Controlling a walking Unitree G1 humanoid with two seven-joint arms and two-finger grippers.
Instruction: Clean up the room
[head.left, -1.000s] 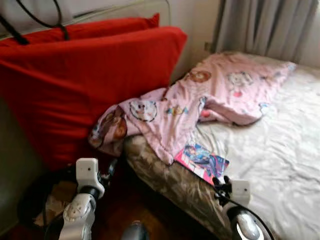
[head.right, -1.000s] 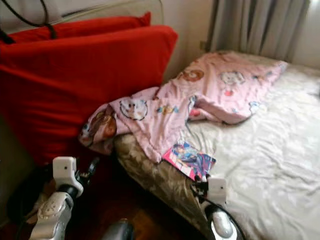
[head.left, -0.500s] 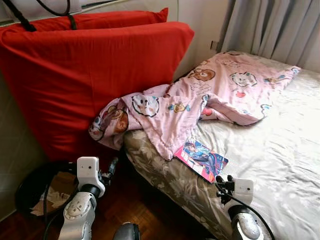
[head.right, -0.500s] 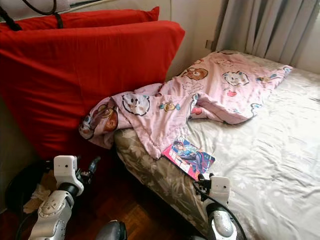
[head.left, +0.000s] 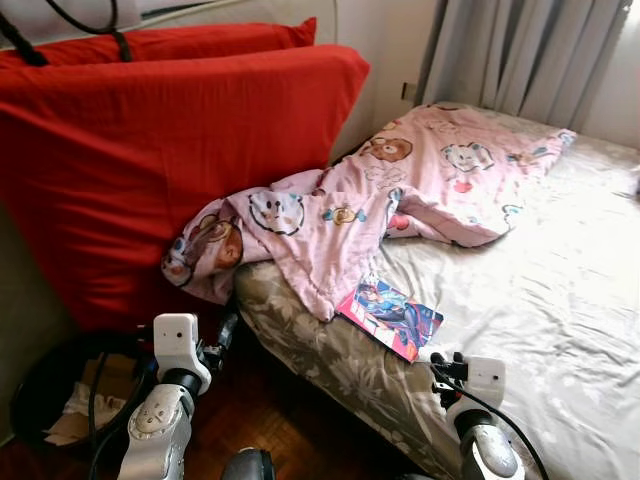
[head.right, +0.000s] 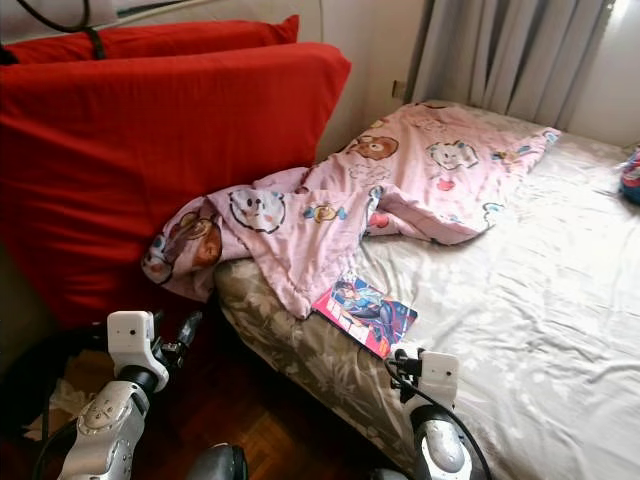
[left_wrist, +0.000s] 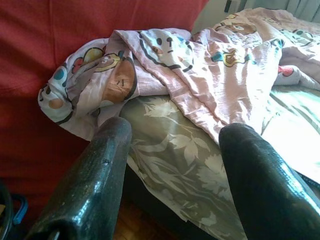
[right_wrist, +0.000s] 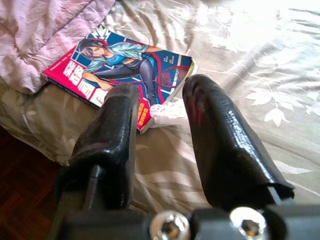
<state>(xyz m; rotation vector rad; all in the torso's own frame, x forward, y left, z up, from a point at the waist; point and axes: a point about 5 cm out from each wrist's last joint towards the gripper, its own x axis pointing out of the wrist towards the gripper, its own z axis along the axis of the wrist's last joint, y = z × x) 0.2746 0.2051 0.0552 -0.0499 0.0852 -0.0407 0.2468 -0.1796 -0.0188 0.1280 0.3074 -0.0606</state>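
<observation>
Book (right_wrist: 120, 62) lies flat near bed (head.left: 560, 300) edge, beside pink blanket (head.left: 400, 190), just ahead of right gripper (right_wrist: 160, 125), fingers spread & empty. Left gripper (left_wrist: 172, 165) also spread, farther off.

View shifts, things stay put

Since a second ago the blur has cleared and the camera has swung a little right: the book (head.left: 390, 317), blanket (head.left: 400, 205) and red cushion (head.left: 170, 170) sit further left.
</observation>
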